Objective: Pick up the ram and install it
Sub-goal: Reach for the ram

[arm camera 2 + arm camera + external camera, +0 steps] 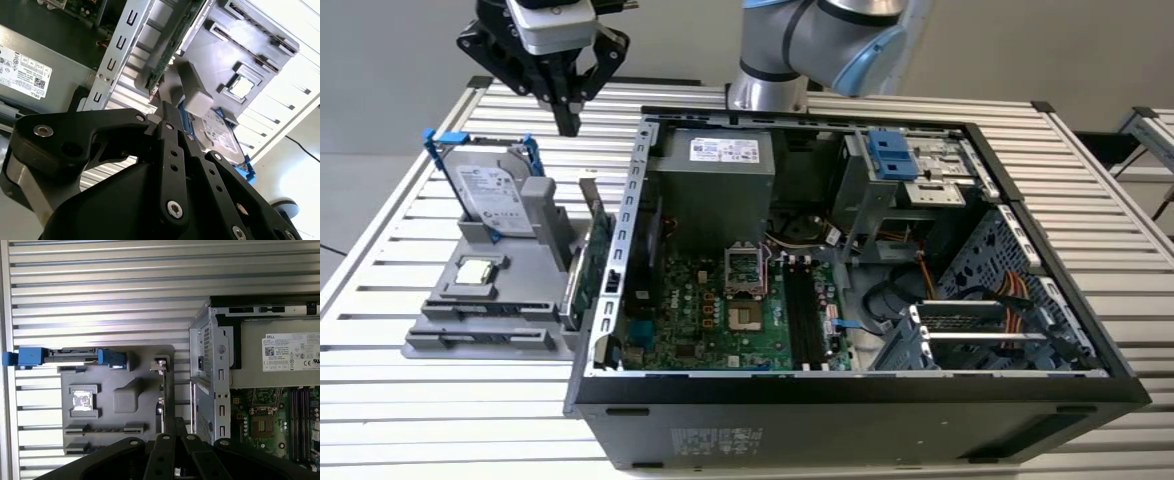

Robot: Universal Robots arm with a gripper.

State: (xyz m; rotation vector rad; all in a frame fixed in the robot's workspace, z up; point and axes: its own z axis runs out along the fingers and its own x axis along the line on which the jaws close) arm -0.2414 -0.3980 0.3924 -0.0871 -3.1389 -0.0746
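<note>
The ram [594, 255] is a thin stick standing on edge in the long, low slots at the grey holder's near end. My gripper [567, 120] hangs shut and empty above the far end of the holder, well clear of the ram. In the first wrist view the green expansion card appears edge-on, just beyond my gripper [175, 426]. The second wrist view has the expansion card slanting away past my gripper [165, 112]. The motherboard's long memory slots [803, 315] lie inside the case.
A silver hard drive [494, 195] with a blue bracket stands in the holder, and a square processor chip [478, 270] lies beside it. The open computer case [854, 400] takes up the slatted table's middle, its metal wall [630, 220] close to the expansion card. The arm's base [767, 90] stands behind it.
</note>
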